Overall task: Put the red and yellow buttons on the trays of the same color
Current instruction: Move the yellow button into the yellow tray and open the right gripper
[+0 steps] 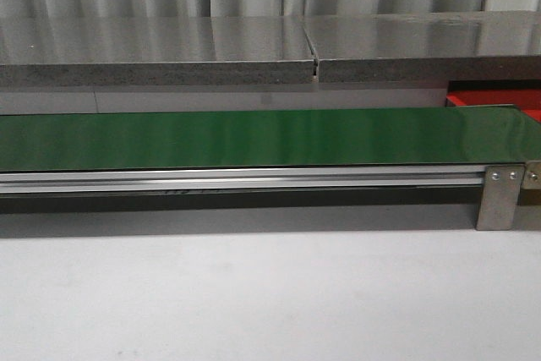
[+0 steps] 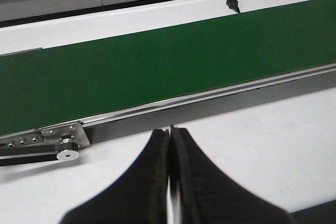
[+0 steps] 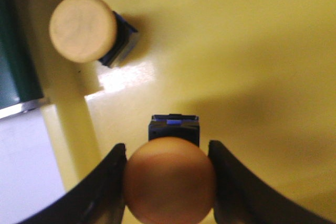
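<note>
In the right wrist view my right gripper [image 3: 168, 148] is shut on the domed cap of a yellow button [image 3: 169, 182]. Its dark body points down at the floor of the yellow tray [image 3: 252, 51]. A second yellow button [image 3: 83, 27] stands cap up in the tray's corner. A strip of the red tray [image 1: 494, 95] shows at the far right of the front view, behind the belt. No red button is in view. My left gripper [image 2: 170, 129] is shut and empty over the white table. Neither gripper shows in the front view.
The long green belt [image 1: 254, 137] runs across the table in an aluminium frame, with a steel bracket [image 1: 500, 196] at its right end. A grey ledge [image 1: 270, 48] runs behind it. In the left wrist view the belt [image 2: 157, 66] and its end roller [image 2: 68, 148] lie just beyond my fingers.
</note>
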Controlling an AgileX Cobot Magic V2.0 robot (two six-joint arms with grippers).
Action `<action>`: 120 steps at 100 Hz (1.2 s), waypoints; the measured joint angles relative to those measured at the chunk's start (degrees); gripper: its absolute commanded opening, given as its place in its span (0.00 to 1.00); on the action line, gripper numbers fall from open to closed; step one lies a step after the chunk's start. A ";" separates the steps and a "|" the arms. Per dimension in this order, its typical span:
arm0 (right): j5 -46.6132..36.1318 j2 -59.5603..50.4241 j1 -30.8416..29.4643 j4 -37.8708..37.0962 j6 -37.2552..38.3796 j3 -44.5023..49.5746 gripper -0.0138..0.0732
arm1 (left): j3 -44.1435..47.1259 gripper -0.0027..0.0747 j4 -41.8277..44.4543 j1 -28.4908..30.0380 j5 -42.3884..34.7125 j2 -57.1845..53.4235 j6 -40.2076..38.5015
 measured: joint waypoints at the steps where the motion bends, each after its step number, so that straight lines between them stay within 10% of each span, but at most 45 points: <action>1: -0.17 0.14 -0.12 0.00 0.09 0.00 0.21 | 0.00 0.01 0.00 0.00 0.00 0.00 0.00; 39: -3.80 7.36 -1.91 0.00 1.25 0.14 0.26 | 0.00 0.01 0.00 0.00 0.00 0.00 0.00; 73: -5.34 8.06 -1.91 0.00 1.45 0.14 0.83 | 0.00 0.01 0.00 0.00 0.00 0.00 0.00; 106: -7.05 4.94 -1.48 0.00 1.47 0.14 0.81 | 0.00 0.01 0.00 0.00 0.00 0.00 0.00; 120: -7.41 0.44 1.87 0.00 0.20 0.14 0.58 | 0.00 0.01 0.00 0.00 0.00 0.00 0.00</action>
